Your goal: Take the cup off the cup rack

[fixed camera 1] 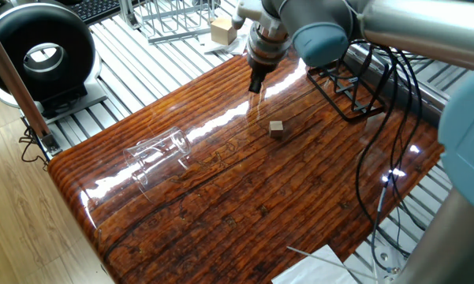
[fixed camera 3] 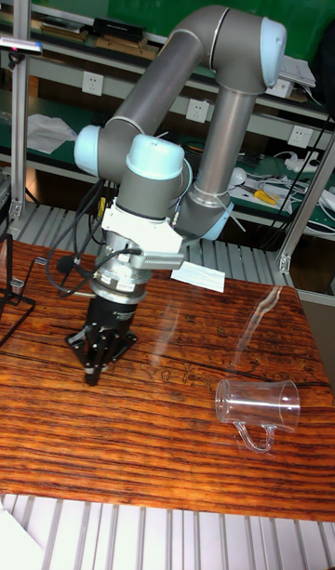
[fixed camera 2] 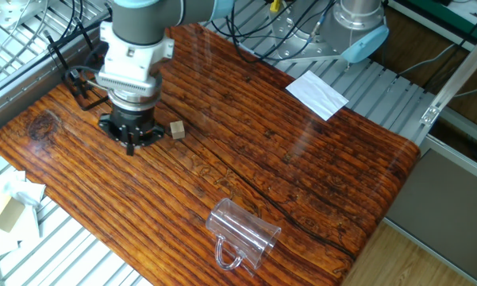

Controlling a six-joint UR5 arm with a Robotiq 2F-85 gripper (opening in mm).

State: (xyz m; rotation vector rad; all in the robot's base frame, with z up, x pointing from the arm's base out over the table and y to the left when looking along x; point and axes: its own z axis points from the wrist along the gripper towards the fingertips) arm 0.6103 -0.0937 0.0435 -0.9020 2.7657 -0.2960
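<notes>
Cup (fixed camera 1: 159, 152) lies on its side on the wooden table (fixed camera 1: 244, 205), near the table's end, well apart from the rack (fixed camera 1: 348, 88). Handle faces down toward the table edge in the other fixed view (fixed camera 2: 242, 233) and the tall view (fixed camera 3: 258, 408). Nothing touches the cup.

Rack is black wire and sits at the opposite end of the table, with cables draped around it; in the other fixed view (fixed camera 2: 81, 75) it is partly hidden behind the arm.

Gripper (fixed camera 1: 256, 81) points down over the table, close to the rack side, just beside the small wooden cube (fixed camera 1: 277, 129) but not touching it. In the other fixed view the gripper (fixed camera 2: 130, 144) is above the wood with the cube (fixed camera 2: 176, 129) just to its side. In the tall view the gripper (fixed camera 3: 93, 373) has its tips just above the table surface, not touching it. Fingers come together to a narrow point with no gap showing and nothing between them, so jaws look clenched and empty.

White paper (fixed camera 2: 317, 92) lies on the far table edge, well away from cup and gripper.
</notes>
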